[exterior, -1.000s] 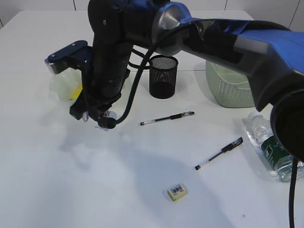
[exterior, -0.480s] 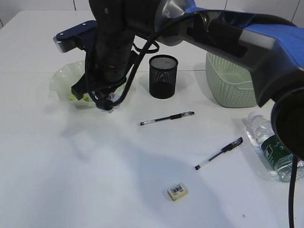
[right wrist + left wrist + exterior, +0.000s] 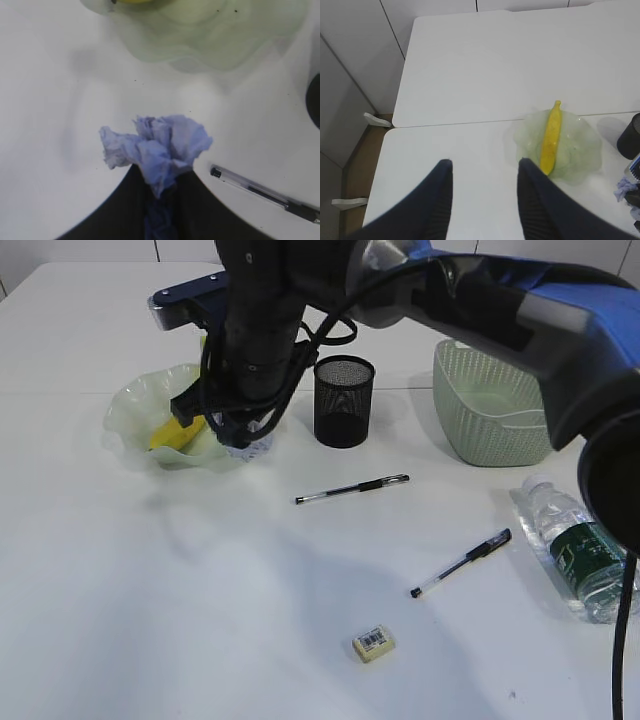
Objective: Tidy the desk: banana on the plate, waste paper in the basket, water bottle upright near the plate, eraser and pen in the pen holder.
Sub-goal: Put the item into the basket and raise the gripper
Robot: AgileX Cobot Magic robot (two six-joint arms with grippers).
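Since a second ago the right arm has swung right, uncovering the plate (image 3: 135, 410) and banana (image 3: 178, 432). The right pincer (image 3: 161, 187) grips the waste paper (image 3: 157, 146), a crumpled bluish-white wad above the worktop (image 3: 150, 620); only its wrist view shows this clearly. The left pincer (image 3: 484, 172) hangs open, empty.

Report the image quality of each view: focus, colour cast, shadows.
Exterior view: sharp on the eraser and pens; the near arm is a soft dark mass, throwing faint shadows on the desk. Left wrist view: the banana on the plate is fairly clear, the open left gripper blurred. Right wrist view: the waste paper looks bluish; the plate's edge is soft.
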